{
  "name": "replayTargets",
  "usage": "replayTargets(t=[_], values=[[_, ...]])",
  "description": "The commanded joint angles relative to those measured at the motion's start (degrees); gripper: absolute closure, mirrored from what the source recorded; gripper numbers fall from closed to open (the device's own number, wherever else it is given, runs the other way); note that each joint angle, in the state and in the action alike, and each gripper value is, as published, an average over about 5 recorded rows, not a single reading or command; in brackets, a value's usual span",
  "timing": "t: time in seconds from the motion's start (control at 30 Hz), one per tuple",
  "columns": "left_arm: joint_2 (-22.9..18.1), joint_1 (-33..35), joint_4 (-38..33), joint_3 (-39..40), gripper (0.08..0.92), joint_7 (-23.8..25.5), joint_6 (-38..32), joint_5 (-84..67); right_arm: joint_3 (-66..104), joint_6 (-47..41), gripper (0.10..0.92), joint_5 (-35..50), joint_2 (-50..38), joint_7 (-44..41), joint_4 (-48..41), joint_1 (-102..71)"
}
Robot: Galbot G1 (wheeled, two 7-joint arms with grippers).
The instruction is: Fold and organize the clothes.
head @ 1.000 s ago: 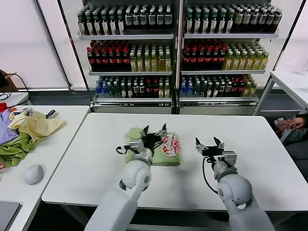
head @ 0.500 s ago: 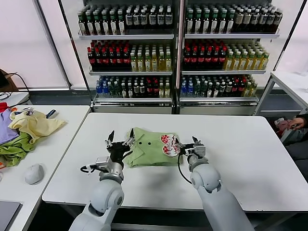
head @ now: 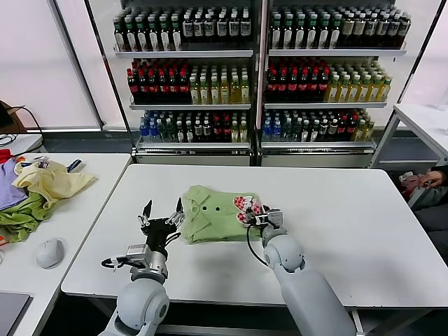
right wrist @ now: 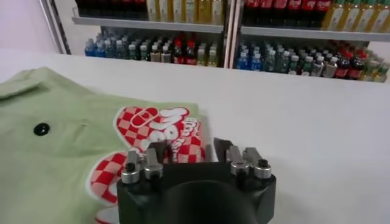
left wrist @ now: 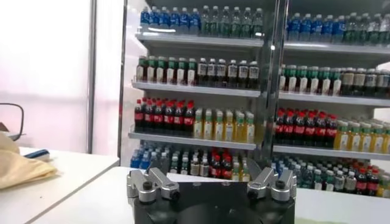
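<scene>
**Right gripper at the shirt's patch**

Right gripper (head: 256, 215) sits half-open at the shirt's (head: 213, 213) edge, fingers astride the red-and-white patch's edge. Left gripper (head: 162, 218) hangs wide open beside the shirt, apart. Shirt lies folded mid-table (head: 336, 203). Bottle shelves (head: 259, 70) behind.

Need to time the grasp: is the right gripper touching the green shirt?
Touching. The right wrist view shows the right gripper with one fingertip at the shirt's red-and-white patch, the other past the shirt's edge.

The shirt (right wrist: 67, 140) runs off the right wrist view's edge, so its far side is cut off. The right gripper (right wrist: 190, 152) body covers the patch's near corner, and whether the jaws pinch cloth cannot be told. Bottle labels on the shelves (head: 259, 77) are too small to read.
</scene>
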Motion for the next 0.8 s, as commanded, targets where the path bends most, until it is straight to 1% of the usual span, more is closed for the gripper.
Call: replayTargets(t=[0.03,0.23,0.47,0.53,0.63,0.7,0.8], values=[[0.75,2.06,-1.44,-0.79,0.177,0.11,-0.12,0.84,-0.54,-0.40,0.501,1.59,-0.47,-0.82,-3.03,1.21],[0.85,2.09,-1.46,-0.42,0.177,0.28,-0.04,0.71,1.90,1.45,0.674,0.47,-3.33,-1.98,-2.23,1.56],[0.62,2.28,-1.44,0.11,0.177,0.50,0.01,0.75,5.11,3.61,0.860,-3.64,-7.71,-4.08,-0.23,1.45],[0.57,2.30,-1.40,0.28,0.177,0.60,0.04,0.81,5.40,5.39,0.888,-5.67,-8.35,-4.97,-0.19,1.20],[0.51,2.29,-1.38,0.49,0.177,0.77,0.08,0.93,5.67,9.63,0.901,-8.01,-8.58,-5.83,-0.05,0.65],[0.49,2.30,-1.47,0.57,0.177,0.87,0.14,1.04,6.08,12.75,0.901,-9.34,-8.59,-5.98,0.36,0.07],[0.49,2.46,-1.66,0.66,0.177,1.06,0.15,1.36,7.15,17.27,0.874,-10.76,-8.91,-5.69,1.74,-1.43]])
